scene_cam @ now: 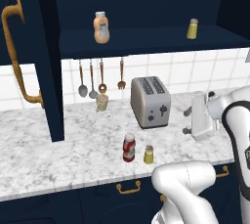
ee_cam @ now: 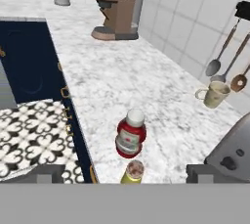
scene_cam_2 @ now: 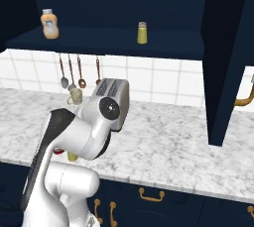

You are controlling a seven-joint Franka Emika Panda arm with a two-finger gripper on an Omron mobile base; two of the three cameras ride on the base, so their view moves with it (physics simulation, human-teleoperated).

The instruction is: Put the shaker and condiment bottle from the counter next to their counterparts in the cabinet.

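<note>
The pincer (scene_cam: 186, 121) hangs over the right part of the counter (scene_cam: 58, 149), just right of the toaster (scene_cam: 150, 101), its two dark fingers pointing left and standing spread wide with nothing between them. It touches nothing.

In the hand view the two finger tips sit far apart at the bottom, and between them, lower on the counter, stand the condiment bottle (ee_cam: 131, 134) and the shaker (ee_cam: 133, 171). The condiment bottle (scene_cam: 129, 147) is red with a white cap and a pale label band; the band carries some darker marking, too small to read. The shaker (scene_cam: 149, 154) is yellow with a tan-grey cap and stands just right of the bottle, near the front edge of the counter, both upright.

Up in the open cabinet (scene_cam: 146, 3), on its shelf, the peach-orange bottle (scene_cam: 101, 28) with a pale cap stands toward the left and the twin shaker (scene_cam: 193, 28) toward the right, well apart. The orange bottle's label shows no legible writing.

To the left of the toaster a cream mug (scene_cam: 101, 102) sits under hanging utensils (scene_cam: 100, 77). The cabinet door (scene_cam: 29, 56) with its curved brass handle stands open at left. A brown coffee machine (ee_cam: 117, 8) sits farther along the counter in the hand view.
</note>
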